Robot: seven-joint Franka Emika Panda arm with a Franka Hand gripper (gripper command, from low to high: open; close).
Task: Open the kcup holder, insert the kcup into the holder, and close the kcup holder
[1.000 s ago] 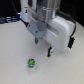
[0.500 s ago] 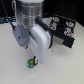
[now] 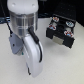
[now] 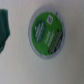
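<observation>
arm [image 3: 27,42] now fills the exterior view, having dropped low over the table [image 3: 60,67] since a second ago — it hides the kcup there. wrist view shows the kcup [image 4: 46,33] right beneath the gripper, foil top up, so the pick seems close. jaws are only partly visible; open or shut, i cannot tell. holder [image 3: 61,31] sits well apart from the tool, its tray pulled out — opening looks done.
</observation>
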